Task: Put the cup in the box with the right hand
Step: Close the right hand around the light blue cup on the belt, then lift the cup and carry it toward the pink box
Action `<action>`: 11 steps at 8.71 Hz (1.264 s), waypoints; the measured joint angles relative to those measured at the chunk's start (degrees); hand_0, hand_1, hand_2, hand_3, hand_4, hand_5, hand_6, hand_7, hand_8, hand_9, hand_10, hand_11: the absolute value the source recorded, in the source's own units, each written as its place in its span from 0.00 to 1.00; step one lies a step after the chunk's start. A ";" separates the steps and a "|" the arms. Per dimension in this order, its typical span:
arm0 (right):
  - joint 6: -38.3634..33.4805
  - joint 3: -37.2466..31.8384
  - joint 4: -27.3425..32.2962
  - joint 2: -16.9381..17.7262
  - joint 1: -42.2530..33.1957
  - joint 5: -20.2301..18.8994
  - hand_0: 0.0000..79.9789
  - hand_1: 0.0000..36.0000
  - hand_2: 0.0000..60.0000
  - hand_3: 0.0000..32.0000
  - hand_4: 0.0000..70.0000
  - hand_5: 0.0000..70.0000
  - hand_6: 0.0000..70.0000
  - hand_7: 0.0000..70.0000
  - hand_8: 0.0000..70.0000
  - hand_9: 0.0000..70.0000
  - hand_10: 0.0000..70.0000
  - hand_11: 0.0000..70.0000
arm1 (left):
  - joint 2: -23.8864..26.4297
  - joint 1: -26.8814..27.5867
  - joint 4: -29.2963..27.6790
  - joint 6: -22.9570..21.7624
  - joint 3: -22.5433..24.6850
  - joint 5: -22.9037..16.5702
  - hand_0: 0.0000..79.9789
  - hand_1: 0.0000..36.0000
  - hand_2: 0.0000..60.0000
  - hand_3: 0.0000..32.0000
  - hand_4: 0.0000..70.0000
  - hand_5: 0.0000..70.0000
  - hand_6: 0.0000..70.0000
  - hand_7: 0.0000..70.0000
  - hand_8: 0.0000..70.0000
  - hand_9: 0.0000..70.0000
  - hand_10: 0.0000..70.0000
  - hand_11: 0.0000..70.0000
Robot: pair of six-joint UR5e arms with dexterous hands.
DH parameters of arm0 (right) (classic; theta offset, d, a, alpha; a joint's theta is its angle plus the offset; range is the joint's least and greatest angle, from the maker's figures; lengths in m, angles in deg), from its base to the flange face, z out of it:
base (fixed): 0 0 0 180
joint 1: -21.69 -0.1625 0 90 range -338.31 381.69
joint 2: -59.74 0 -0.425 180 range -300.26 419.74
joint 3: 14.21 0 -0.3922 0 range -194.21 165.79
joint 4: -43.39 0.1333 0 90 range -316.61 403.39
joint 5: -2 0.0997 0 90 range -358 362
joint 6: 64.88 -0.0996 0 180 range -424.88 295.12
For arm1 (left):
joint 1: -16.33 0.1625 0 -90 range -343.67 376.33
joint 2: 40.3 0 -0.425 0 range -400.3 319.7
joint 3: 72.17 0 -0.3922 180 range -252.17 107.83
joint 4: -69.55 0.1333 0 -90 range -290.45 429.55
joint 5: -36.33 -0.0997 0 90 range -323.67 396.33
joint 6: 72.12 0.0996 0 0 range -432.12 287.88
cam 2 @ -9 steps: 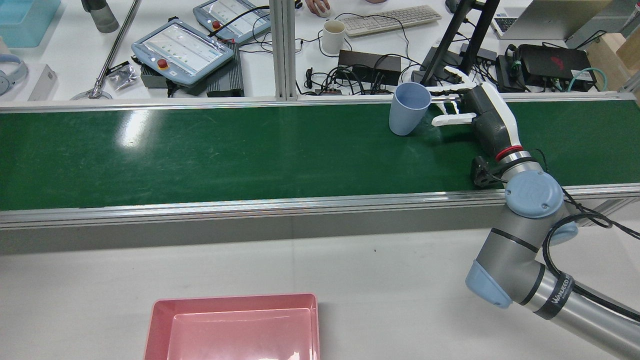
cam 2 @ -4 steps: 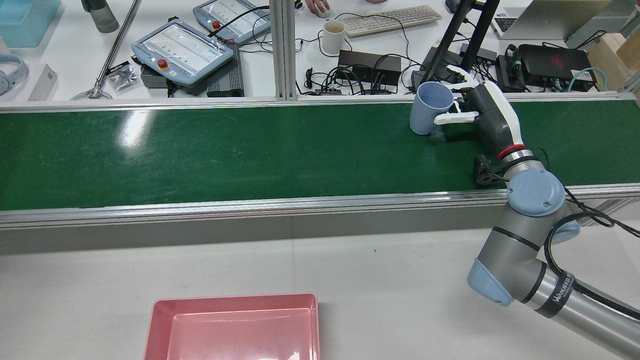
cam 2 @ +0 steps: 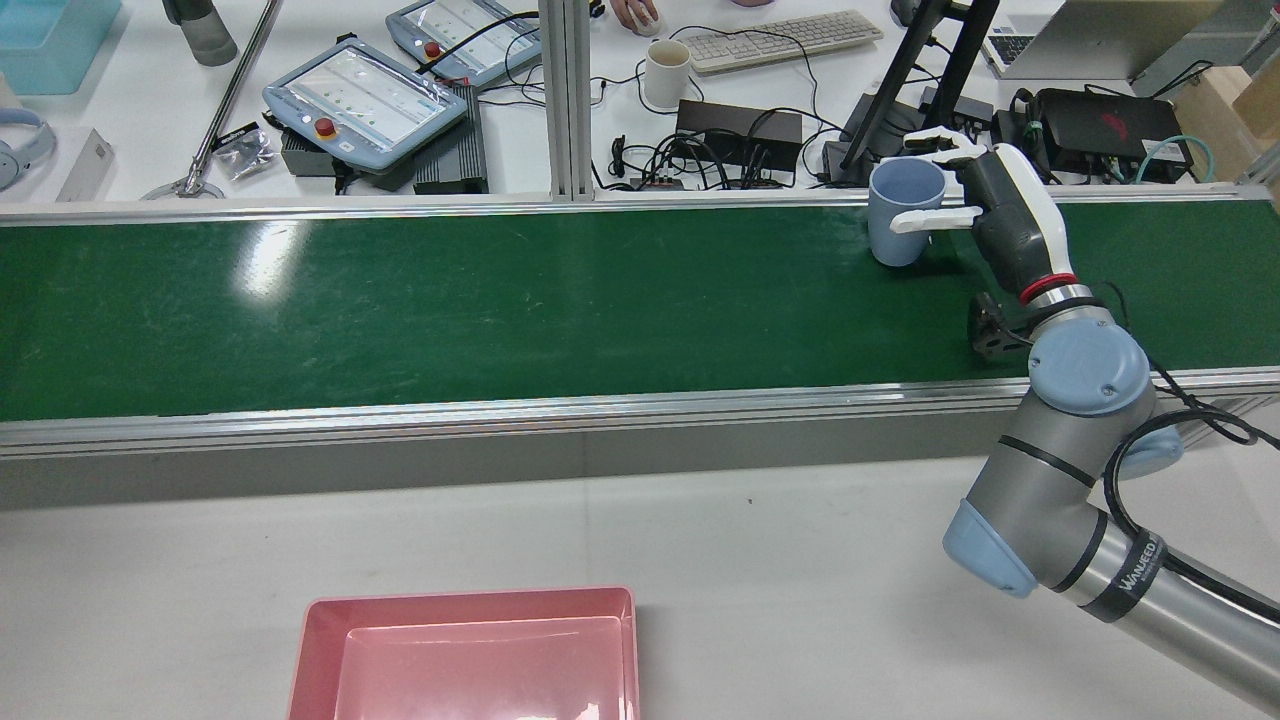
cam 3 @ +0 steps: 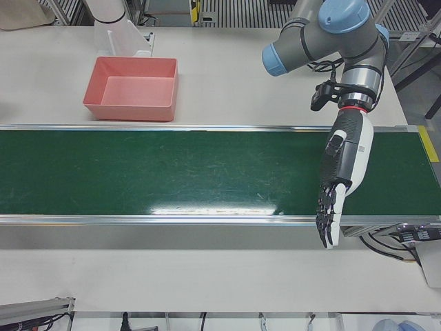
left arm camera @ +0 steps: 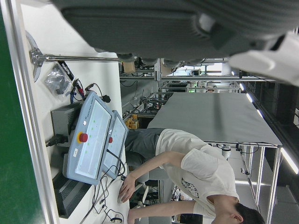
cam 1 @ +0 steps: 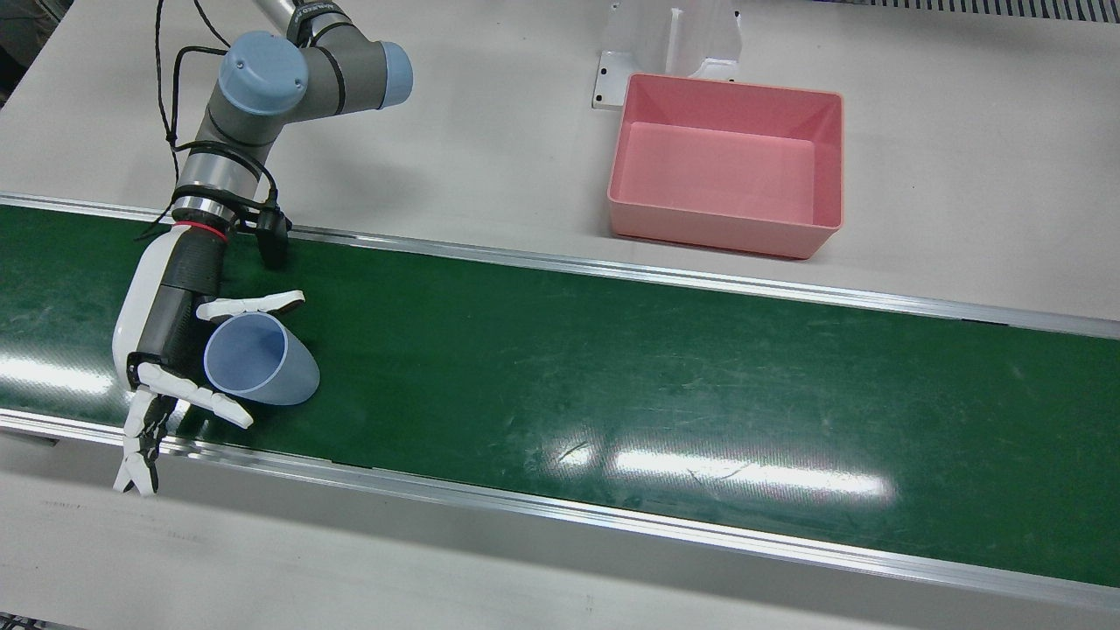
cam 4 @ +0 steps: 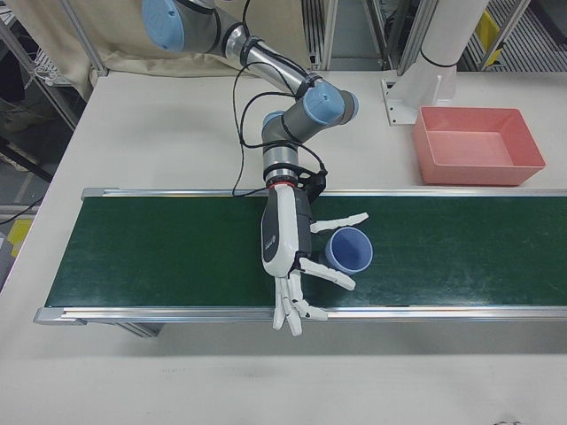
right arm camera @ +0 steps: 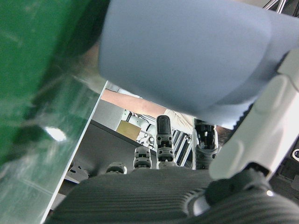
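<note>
- Right hand point(cam 2: 985, 205) is grasping the cup point(cam 2: 903, 214), tilting over the belt point(cam 2: 480, 300)
- Left hand point(cam 3: 337, 186) is hanging released, fingers apart
- Box point(cam 2: 470, 650) is sitting well apart

Over the last second the blue cup point(cam 2: 903, 221) has travelled along the green belt point(cam 2: 450, 300) toward the rear view's right, ending against the right hand point(cam 2: 985, 205). The hand, which had its fingers spread beside the cup, now has a finger point(cam 2: 935, 219) across the cup's wall and another along its far side. The cup also stands more upright.
</note>
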 measured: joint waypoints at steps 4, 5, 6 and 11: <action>0.87 2.71 -1.82 0.97 -1.00 0.09 0.60 0.52 0.79 0.00 1.00 0.00 0.20 0.96 0.07 0.26 0.05 0.07 | 0.00 0.00 -0.01 0.00 0.00 0.01 0.00 0.00 0.00 0.00 0.00 0.00 0.00 0.00 0.00 0.00 0.00 0.00; 1.97 5.49 -1.86 2.11 -1.21 0.09 0.60 0.51 0.75 0.00 1.00 0.00 0.20 0.95 0.07 0.26 0.05 0.07 | 0.00 0.00 -0.01 0.00 0.00 0.01 0.00 0.00 0.00 0.00 0.00 0.00 0.00 0.00 0.00 0.00 0.00 0.00; 3.68 9.64 -1.88 3.50 -1.38 0.06 0.60 0.50 0.70 0.00 1.00 0.00 0.20 0.95 0.07 0.26 0.05 0.07 | 0.00 0.00 0.00 0.00 0.00 0.03 0.00 0.00 0.00 0.00 0.00 0.00 0.00 0.00 0.00 0.00 0.00 0.00; 21.10 37.38 -4.51 6.28 10.60 0.21 0.60 0.45 0.68 0.00 1.00 0.00 0.25 1.00 0.14 0.40 0.07 0.10 | 0.00 0.00 0.02 0.00 0.00 -0.01 0.00 0.00 0.00 0.00 0.00 0.00 0.00 0.00 0.00 0.00 0.00 0.00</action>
